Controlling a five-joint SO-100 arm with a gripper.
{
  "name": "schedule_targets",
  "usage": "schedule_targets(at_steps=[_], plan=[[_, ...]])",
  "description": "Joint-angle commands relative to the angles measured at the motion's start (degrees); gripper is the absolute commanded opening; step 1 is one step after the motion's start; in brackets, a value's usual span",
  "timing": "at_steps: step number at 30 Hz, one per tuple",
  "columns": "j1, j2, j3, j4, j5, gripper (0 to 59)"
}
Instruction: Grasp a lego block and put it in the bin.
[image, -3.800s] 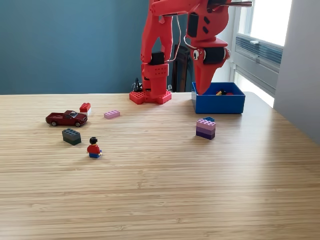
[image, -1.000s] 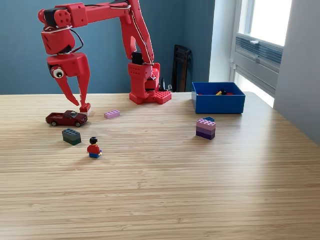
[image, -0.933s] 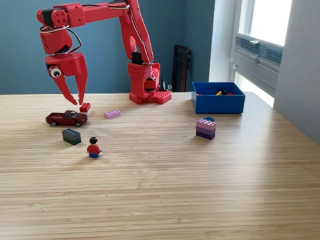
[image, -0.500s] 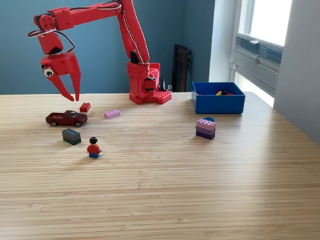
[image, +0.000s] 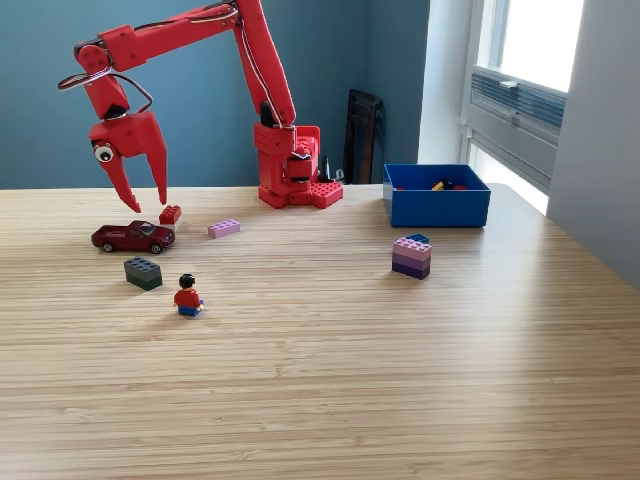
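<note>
The pincer (image: 146, 204) hangs with its jaws apart and empty above the toy car (image: 132, 236) and the red block (image: 170, 214) on the counter (image: 330, 350). The bin (image: 437, 202) sits well apart at the exterior view's right.

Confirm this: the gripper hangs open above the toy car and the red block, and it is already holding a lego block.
Not quite. In the exterior view the gripper does hang open above the toy car and the red block, but it holds nothing: its fingers are apart with only air between them, and the red block lies on the table.
</note>
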Motion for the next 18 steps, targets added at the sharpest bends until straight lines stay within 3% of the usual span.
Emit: schedule_targets(at_steps=[1,18], plan=[[-0.9,2.2,0.7,-0.1,-0.4,20.7],[-6.8,2.2,4.7,0.2,4.7,17.6]])
